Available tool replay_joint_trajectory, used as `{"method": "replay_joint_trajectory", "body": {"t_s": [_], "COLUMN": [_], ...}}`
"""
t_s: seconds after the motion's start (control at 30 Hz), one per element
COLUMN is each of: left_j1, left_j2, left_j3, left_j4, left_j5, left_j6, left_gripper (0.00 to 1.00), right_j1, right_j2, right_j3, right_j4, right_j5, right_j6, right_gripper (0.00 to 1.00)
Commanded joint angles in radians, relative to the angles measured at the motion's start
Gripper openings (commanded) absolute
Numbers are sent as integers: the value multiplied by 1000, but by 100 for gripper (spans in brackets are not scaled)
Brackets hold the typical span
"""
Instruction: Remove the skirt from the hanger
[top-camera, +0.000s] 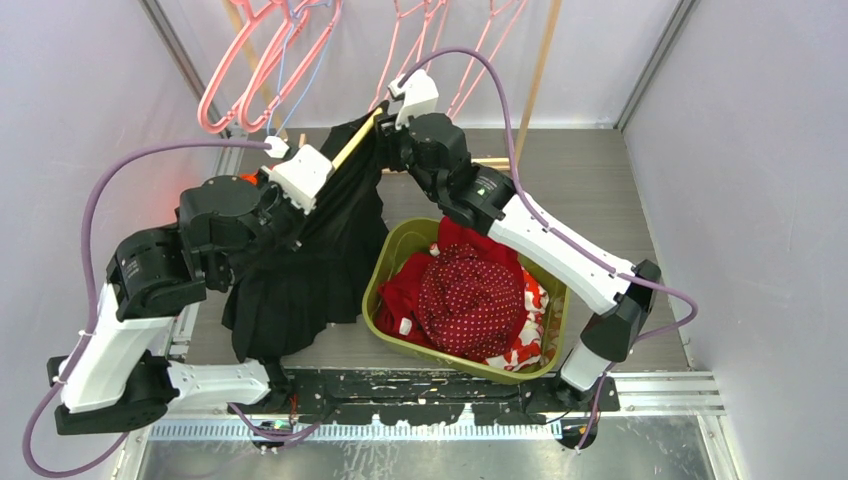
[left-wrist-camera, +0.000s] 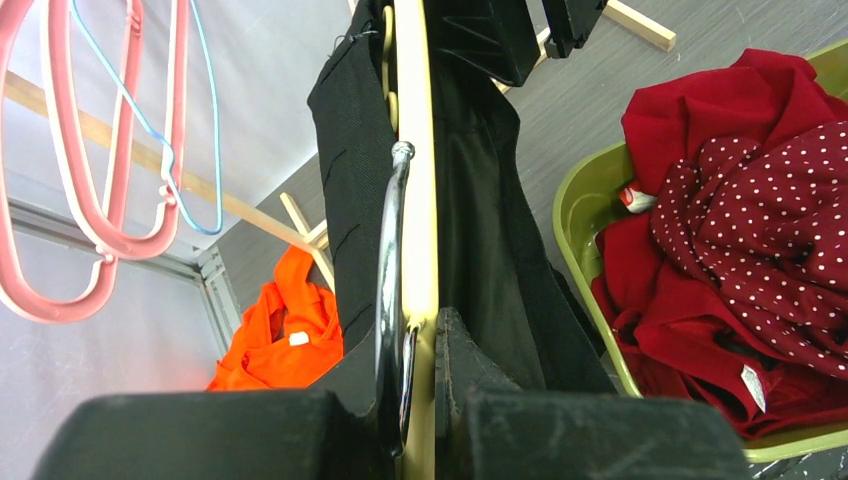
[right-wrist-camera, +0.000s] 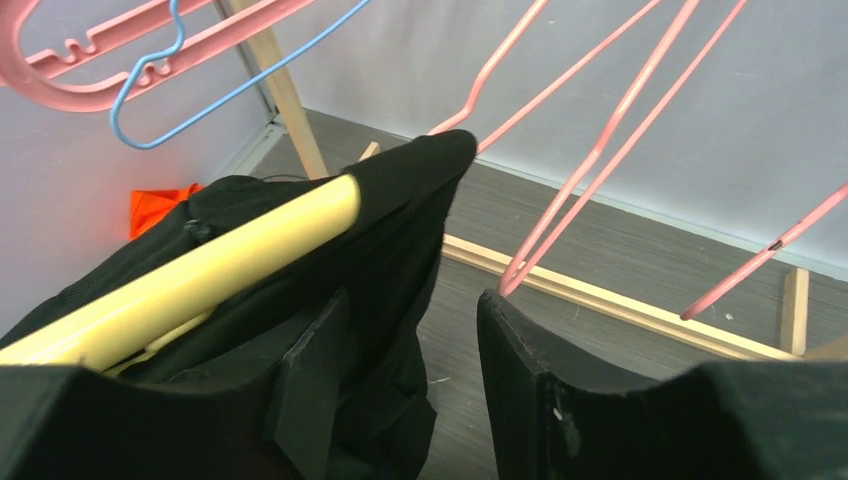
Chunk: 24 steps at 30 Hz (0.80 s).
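Note:
A black skirt (top-camera: 310, 270) hangs from a pale yellow hanger (top-camera: 355, 145) held up over the table's left half. My left gripper (left-wrist-camera: 425, 330) is shut on the hanger's bar (left-wrist-camera: 417, 200), right beside its metal hook (left-wrist-camera: 392, 260). The skirt (left-wrist-camera: 480, 230) drapes down both sides of the bar. My right gripper (right-wrist-camera: 412, 300) stands open at the hanger's far end (right-wrist-camera: 220, 265). A corner of the skirt (right-wrist-camera: 400, 230) sticks out past that end and hangs against the left finger (right-wrist-camera: 310, 370), partly inside the gap. The right finger (right-wrist-camera: 530, 370) is clear of the cloth.
A green bin (top-camera: 385, 260) holding red and dotted garments (top-camera: 470, 295) stands right of the skirt. Pink and blue empty hangers (top-camera: 250, 70) hang on a wooden rack (top-camera: 540, 70) at the back. An orange cloth (left-wrist-camera: 280, 330) lies on the table at the left.

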Motion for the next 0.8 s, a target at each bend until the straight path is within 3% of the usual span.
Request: {"method": "replay_joint_trajectory", "body": {"t_s": [0.0,0.3,0.77], "left_j1": [-3,-4,-4], "left_j2": [12,35,32], "left_j3": [18,14,13], "left_j4": [118,133,132], "left_j5": [-34,-37,-36], "left_j6": [18,52,41], "left_gripper": [0,0,0], "right_j1": [14,22,21], "right_j2": [-88,-142,-44], "right_j3": [-5,-23,28], "right_j4": [97,103,168], "right_j5": [-18,34,10], "right_j6": [13,3,26], "right_gripper": [56,56,56]}}
